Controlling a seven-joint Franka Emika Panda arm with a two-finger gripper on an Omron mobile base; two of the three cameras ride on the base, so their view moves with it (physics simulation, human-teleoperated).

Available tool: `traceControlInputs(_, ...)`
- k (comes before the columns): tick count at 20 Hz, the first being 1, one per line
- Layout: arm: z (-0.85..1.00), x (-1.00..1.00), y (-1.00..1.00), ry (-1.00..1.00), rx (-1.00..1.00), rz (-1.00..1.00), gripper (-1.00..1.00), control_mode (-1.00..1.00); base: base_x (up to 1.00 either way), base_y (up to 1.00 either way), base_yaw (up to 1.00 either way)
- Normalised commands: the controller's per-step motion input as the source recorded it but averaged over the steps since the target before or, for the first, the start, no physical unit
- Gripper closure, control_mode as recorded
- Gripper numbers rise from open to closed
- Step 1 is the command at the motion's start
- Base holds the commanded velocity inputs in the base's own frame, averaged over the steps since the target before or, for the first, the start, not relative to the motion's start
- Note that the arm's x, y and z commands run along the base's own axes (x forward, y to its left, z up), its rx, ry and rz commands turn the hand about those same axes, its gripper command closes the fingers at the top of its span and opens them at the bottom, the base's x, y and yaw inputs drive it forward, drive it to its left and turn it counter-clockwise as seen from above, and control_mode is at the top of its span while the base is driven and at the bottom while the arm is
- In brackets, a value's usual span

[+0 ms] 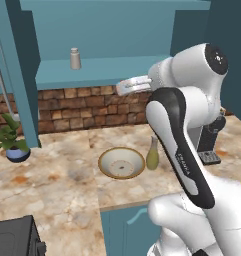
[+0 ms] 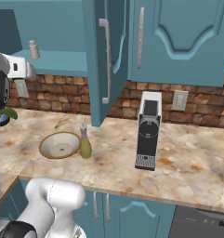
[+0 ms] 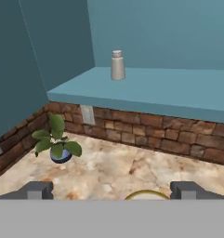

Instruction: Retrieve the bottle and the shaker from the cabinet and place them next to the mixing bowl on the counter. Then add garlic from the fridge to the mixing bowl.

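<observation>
**Shaker waits on the shelf, ahead of and above the spread end effector**

Left base view: the shaker (image 1: 75, 58) stands upright on the cabinet (image 1: 107, 67) shelf, upper left of frame. The end effector (image 1: 123, 87) sits near centre, pointing left, lower than the shaker and to its right, apart from it. On the counter (image 1: 57, 185) below, the bottle (image 1: 152, 154) stands just right of the bowl (image 1: 121, 163).

Right base view: the shaker (image 2: 34, 49) is at upper left on the shelf; the bottle (image 2: 85, 143) stands just beside the bowl (image 2: 60, 144) at lower left.

Hand view: the fingertips (image 3: 35, 189) rise far apart at the bottom corners, jaws wide and empty. The shaker (image 3: 117, 65) stands upper centre, its long axis vertical, well ahead. Judging from this, the next move is a forward, rising reach.
</observation>
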Motion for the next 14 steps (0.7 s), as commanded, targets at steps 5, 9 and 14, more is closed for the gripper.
traceControlInputs(5,0.19,0.43,0.25,0.00,0.00,0.00,-1.00,-1.00,0.00,0.00,0.00)
traceControlInputs(9,-0.02,0.42,0.25,0.00,0.00,0.00,-1.00,-1.00,0.00,0.00,0.00)
traceControlInputs(14,-0.05,0.28,0.28,-0.07,0.00,0.00,-1.00,-1.00,0.00,0.00,0.00)
